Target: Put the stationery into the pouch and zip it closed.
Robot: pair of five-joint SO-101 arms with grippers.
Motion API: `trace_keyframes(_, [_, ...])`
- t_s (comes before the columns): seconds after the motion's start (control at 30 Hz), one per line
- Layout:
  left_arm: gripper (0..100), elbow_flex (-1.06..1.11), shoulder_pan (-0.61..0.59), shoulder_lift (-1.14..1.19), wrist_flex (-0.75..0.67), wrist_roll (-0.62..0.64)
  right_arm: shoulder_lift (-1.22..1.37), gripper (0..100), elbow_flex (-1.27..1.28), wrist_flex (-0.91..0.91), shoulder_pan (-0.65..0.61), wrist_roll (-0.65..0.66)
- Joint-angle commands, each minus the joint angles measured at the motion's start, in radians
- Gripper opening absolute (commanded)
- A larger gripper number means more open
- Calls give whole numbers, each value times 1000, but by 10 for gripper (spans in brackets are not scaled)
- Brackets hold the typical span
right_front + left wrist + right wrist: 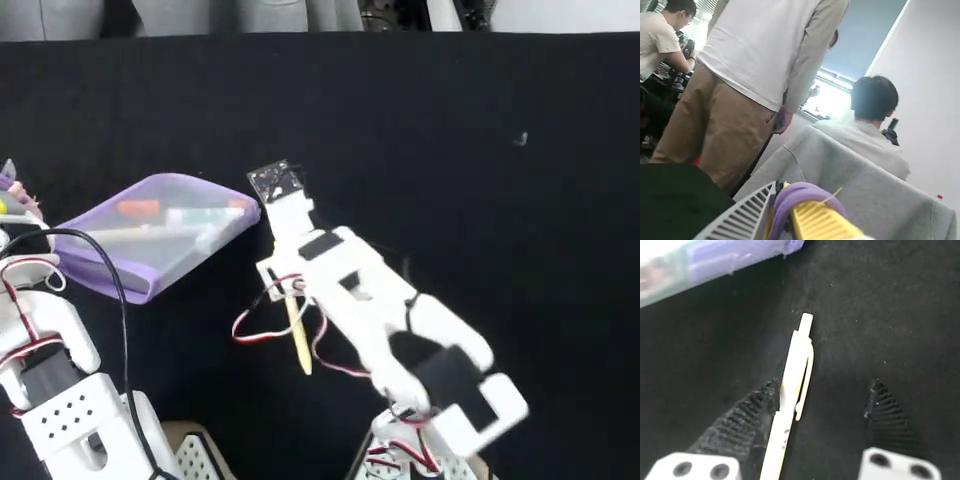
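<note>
the right gripper (824,387) hangs spread wide over the pen (795,385), one finger against its side and the other clear of it. the pen lies on the black table (470,150), near the pouch (150,240). the left gripper (782,202) is shut and raised clear of the purple pouch, which lies on the table with stationery inside.

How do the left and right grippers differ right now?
The left gripper is shut in the air; the right gripper is open, holding nothing. The left is raised clear of the pouch; the right sits low over the cream pen, which lies between its fingers. Both have ribbed fingers.
</note>
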Motion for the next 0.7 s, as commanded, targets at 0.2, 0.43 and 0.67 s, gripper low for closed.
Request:
trace_keyframes(0.2, [30,-47,51,-8,-20,8,131,272,-189,25,-12,-11])
trace_keyframes(0.43, [30,-42,61,-8,-20,8,394,129,-513,296,-11,-12])
trace_keyframes(0.67, [30,-39,61,-8,-20,9,590,39,-774,502,-5,-63])
